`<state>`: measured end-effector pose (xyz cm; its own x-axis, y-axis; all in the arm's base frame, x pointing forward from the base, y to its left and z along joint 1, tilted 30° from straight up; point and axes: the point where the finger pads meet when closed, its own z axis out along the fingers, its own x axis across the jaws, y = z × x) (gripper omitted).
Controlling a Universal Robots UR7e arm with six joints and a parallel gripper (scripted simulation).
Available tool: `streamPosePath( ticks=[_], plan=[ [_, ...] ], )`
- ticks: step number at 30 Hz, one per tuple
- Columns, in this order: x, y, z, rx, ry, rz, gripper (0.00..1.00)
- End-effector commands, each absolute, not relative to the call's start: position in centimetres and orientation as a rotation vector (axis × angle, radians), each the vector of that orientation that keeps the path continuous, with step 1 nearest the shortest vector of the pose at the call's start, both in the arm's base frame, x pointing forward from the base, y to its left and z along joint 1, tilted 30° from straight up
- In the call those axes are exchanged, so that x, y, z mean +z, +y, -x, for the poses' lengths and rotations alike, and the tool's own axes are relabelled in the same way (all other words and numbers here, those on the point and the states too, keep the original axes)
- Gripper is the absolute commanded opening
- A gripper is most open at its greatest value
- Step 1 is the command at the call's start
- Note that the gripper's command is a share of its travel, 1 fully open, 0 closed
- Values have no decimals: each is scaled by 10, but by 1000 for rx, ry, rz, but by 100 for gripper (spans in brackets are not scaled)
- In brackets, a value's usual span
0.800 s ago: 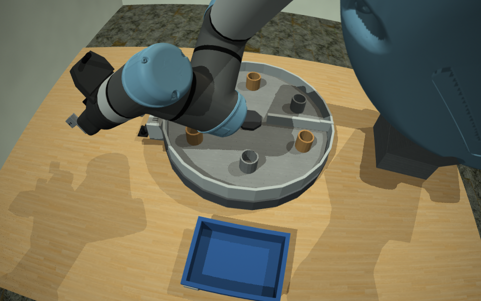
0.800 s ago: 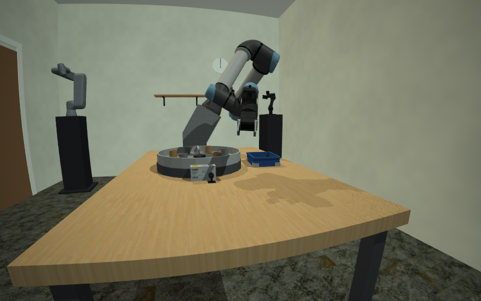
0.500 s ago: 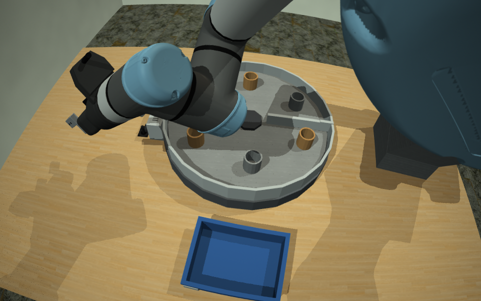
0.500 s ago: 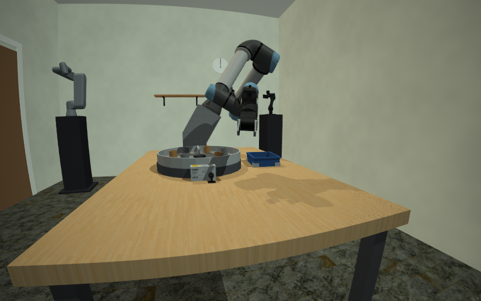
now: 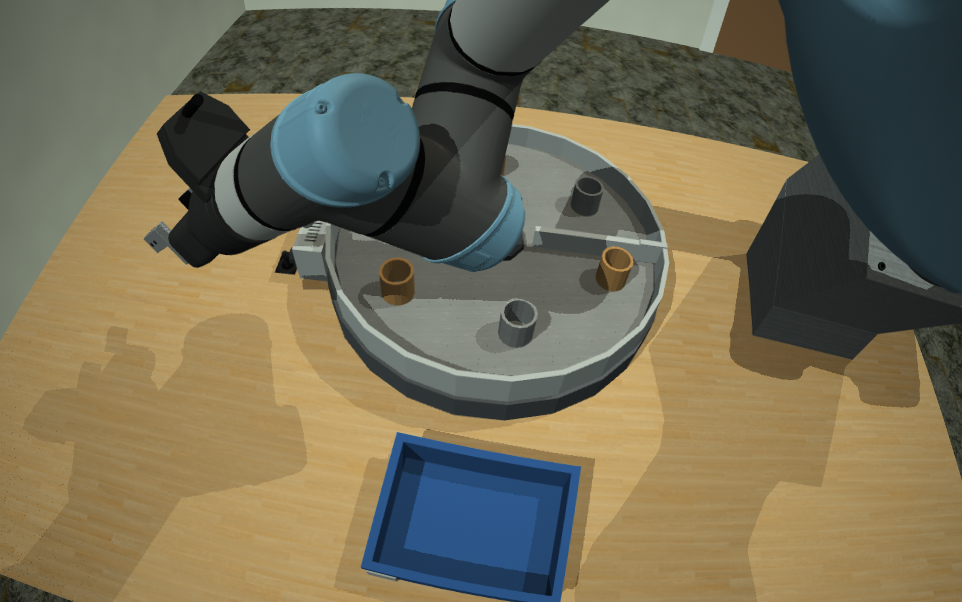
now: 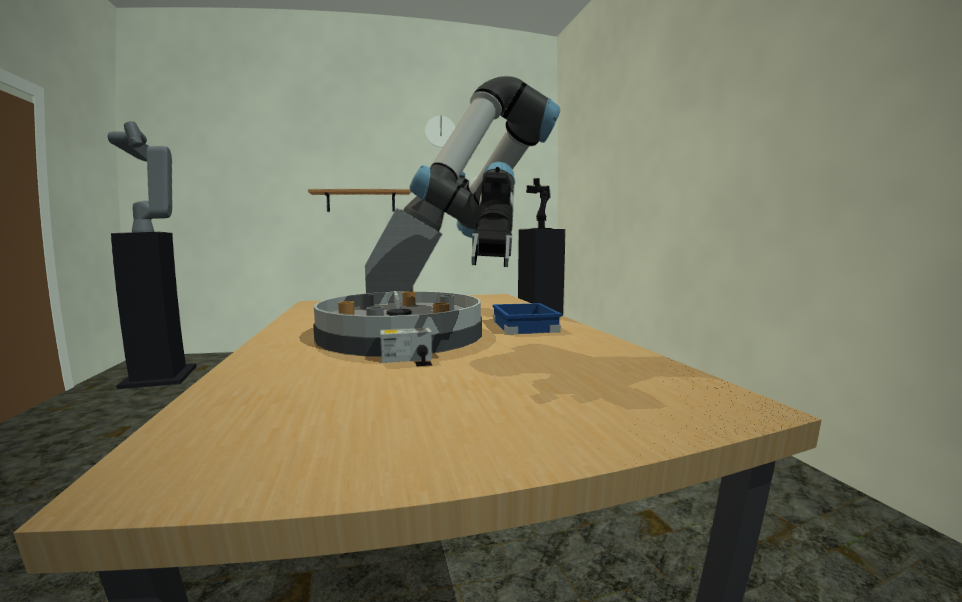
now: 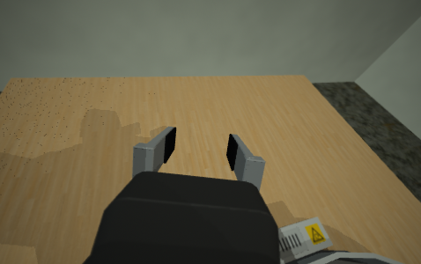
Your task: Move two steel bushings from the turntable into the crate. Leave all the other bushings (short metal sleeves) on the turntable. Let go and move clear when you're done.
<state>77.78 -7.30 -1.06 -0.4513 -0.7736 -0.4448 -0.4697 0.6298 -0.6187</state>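
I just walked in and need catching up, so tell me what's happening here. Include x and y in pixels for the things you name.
A robot arm's two-finger gripper [image 6: 490, 261] [image 7: 202, 141] hangs open above the wooden table [image 5: 212, 397] [image 6: 397, 440] [image 7: 198, 106], handling nothing. Short metal sleeves, some copper-coloured and some grey, stand on the round grey walled turntable [image 5: 496, 386] [image 6: 347, 339]. The blue rectangular crate [image 5: 471, 514] [image 6: 528, 323] is empty, so neither steel bushing has been delivered.
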Motion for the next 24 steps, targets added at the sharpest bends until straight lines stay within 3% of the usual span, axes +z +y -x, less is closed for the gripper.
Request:
streamPosePath(
  ticks=[1, 10, 15, 24],
  plan=[
    [6, -75, -748, -542, 2118, 966, 100],
    [6, -75, -748, -542, 2118, 966, 100],
    [29, -75, -697, -542, 2119, 965, 100],
    [29, -75, -697, -542, 2119, 965, 100]
  ],
)
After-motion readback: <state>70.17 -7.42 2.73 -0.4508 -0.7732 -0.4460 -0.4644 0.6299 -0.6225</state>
